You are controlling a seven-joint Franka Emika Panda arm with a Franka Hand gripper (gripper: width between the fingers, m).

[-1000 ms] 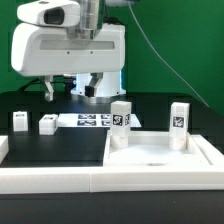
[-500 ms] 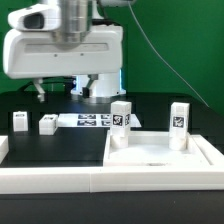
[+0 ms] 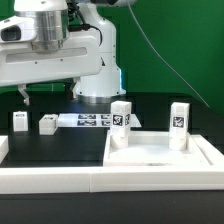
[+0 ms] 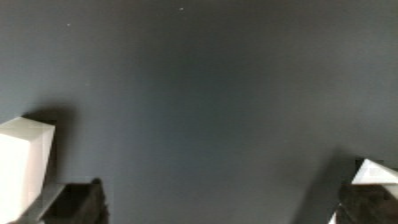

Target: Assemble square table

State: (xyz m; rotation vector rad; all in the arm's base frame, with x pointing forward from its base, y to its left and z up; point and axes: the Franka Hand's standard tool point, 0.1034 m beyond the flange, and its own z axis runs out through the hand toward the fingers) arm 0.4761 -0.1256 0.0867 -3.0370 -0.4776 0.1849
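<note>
The white square top (image 3: 160,152) lies at the front on the exterior view's right, recessed face up. Two tagged leg pegs (image 3: 121,118) (image 3: 179,118) stand upright at its back corners. Two more leg pegs (image 3: 19,121) (image 3: 47,124) lie loose on the black table at the left. My gripper (image 3: 46,95) hangs open and empty above and behind these loose pegs. In the wrist view the gripper (image 4: 217,205) is open over bare black table, with a white piece (image 4: 22,160) beside one fingertip and another (image 4: 377,172) beside the other.
The marker board (image 3: 95,120) lies flat between the loose pegs and the top. A long white rail (image 3: 50,178) runs along the front edge. The robot's white base (image 3: 95,85) stands at the back.
The arm and gripper have swung toward the exterior view's left, from above the marker board to above the two loose pegs. The furniture parts have not moved.
</note>
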